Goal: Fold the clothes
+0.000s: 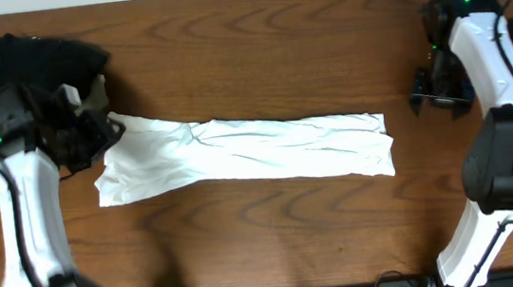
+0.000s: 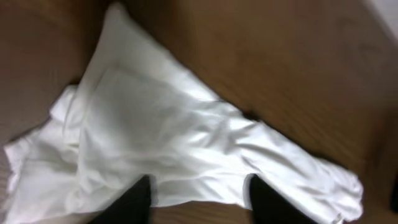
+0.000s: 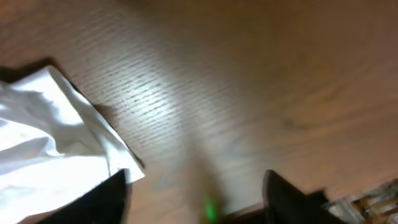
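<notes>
White T-shirt (image 1: pixel 248 152) lies as a long band across the desk (image 1: pixel 256 48), left claw (image 2: pixel 200 202) parted and gripping nothing over its 9 o'clock end, right claw (image 3: pixel 193 199) wide and empty past its 3 o'clock end.

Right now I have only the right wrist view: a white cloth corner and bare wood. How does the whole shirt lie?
Observer: From overhead, the shirt lies as one long folded band across the table, running left to right.
Operator: Where is the other arm?
Observer: The left end effector is over the band's left end. Its own camera shows it open, with cloth lying beneath it.
Operator: And how does mine sit relative to the shirt?
Observer: Overhead, the right end effector is off the band's right end, with bare wood between them.
</notes>
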Robot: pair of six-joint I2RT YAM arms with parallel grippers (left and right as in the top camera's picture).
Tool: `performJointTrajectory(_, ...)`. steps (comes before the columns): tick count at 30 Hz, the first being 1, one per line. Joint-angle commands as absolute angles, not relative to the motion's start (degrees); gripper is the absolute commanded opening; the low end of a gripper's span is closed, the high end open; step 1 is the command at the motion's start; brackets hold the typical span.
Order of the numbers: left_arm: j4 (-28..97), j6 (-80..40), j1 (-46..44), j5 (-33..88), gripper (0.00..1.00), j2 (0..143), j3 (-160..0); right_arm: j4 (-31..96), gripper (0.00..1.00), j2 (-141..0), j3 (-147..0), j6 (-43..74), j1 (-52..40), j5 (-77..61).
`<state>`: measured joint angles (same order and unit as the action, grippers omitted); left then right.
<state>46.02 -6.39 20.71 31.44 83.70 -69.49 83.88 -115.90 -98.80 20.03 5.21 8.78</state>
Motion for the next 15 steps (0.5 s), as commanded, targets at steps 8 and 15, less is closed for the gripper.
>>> performJointTrajectory(8, 47.55, -4.71, 13.23, 32.53, 0.94, 64.66, -69.23, 86.17, 0.99, -112.14, -99.61, 14.63, 10.94, -3.51)
performJointTrajectory(15, 51.64, -4.71, 12.78, 29.63, 0.99, 59.79, -69.23, 87.37, 0.99, -103.96, -96.62, 4.75, 11.25, -14.35)
